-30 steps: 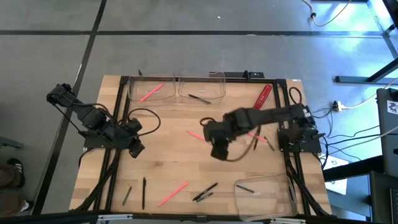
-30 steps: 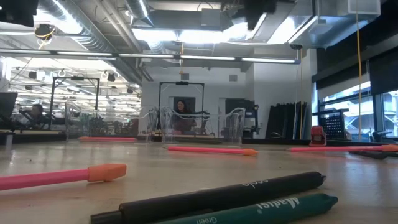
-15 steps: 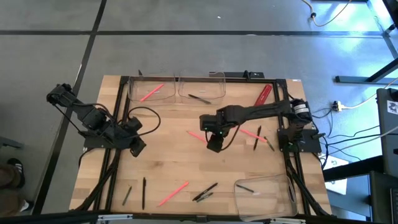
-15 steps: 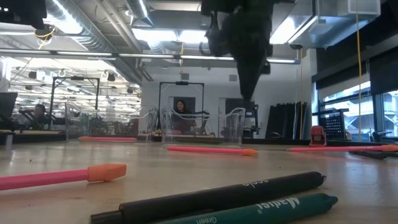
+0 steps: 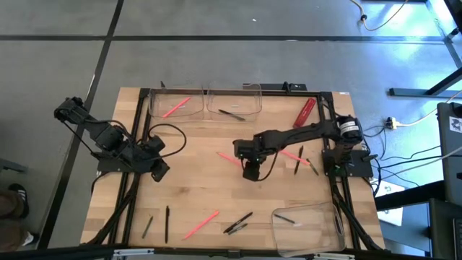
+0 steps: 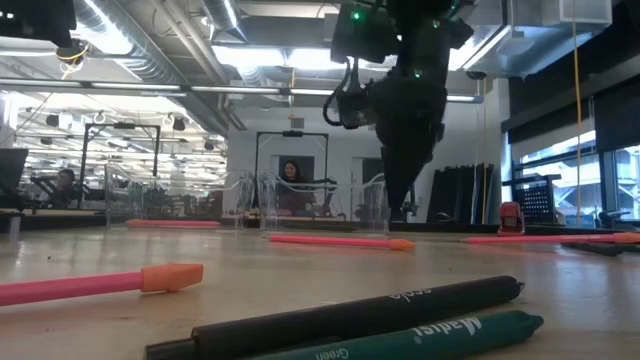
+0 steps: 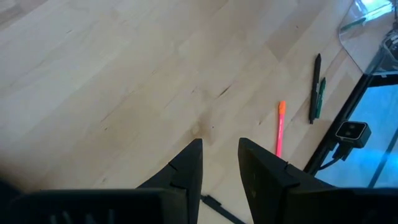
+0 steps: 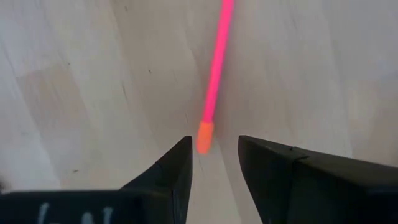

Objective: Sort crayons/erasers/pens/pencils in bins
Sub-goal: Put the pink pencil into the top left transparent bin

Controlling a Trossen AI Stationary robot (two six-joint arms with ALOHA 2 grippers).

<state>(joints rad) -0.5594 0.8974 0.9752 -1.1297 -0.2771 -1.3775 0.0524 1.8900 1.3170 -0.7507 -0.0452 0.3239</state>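
Observation:
A pink stick with an orange end (image 8: 214,74) lies flat on the wooden table near its middle; it also shows in the high view (image 5: 229,157) and the low view (image 6: 340,241). My right gripper (image 8: 214,155) is open and points down just above the stick's orange end (image 8: 204,137), one finger on either side, touching nothing. It also shows in the high view (image 5: 249,170) and the low view (image 6: 400,205). My left gripper (image 5: 160,172) is open and empty at the table's left; its wrist view (image 7: 217,158) shows wood with a pink stick, dark pens and the corner of a clear bin.
Two clear bins stand at the far edge, one (image 5: 177,105) with a pink stick, one (image 5: 234,105) with a black stick. A third bin (image 5: 307,222) stands near right. Loose sticks lie near the front (image 5: 238,222), (image 5: 201,224), (image 5: 167,222) and right of centre (image 5: 292,153).
My right gripper has come down over the table's middle toward the pink stick's orange end, dropping into the low view from above. The stick has not moved.

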